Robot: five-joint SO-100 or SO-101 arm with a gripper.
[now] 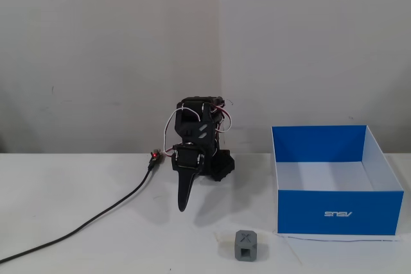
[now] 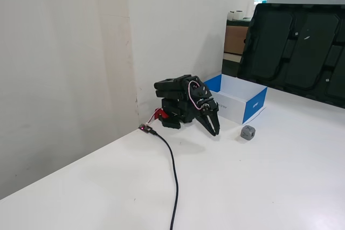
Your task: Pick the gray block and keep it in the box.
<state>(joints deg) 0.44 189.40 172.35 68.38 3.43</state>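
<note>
Stock at start: arm folded, block untouched, box empty

Cable (image 1: 83, 226): black, running from the lower left of a fixed view across the white table (image 1: 77, 184) to a small board with a red light beside the arm's base.

Arm (image 1: 196, 142): black, folded down on itself against the wall, red and white wires looping over its top. Gripper (image 1: 184, 205) hangs tip-down just above the table. Jaws appear together in both fixed views, narrowing to a single point, with nothing between them.

Gray block (image 1: 246, 246): small cube on the table, in front of the arm and to the right of the gripper tip in this view, apart from it. An X shows on its top face, a square hole on the face toward the camera. It sits just beside the box's front left corner, outside it.

Box (image 1: 334, 213): blue walls, white inside, white lettering on the front wall, open top. Nothing is visible in it.

Other fixed view: gripper (image 2: 215, 131) and gray block (image 2: 248, 132) stand in the same order, left to right, with the box behind them.

Step in hand, as judged: none begun; the pick has yet to start.

Next move calls for: unfolding the arm, parting the jaws, reaching forward and right over the block, lowering to close on two opposite faces.
</note>
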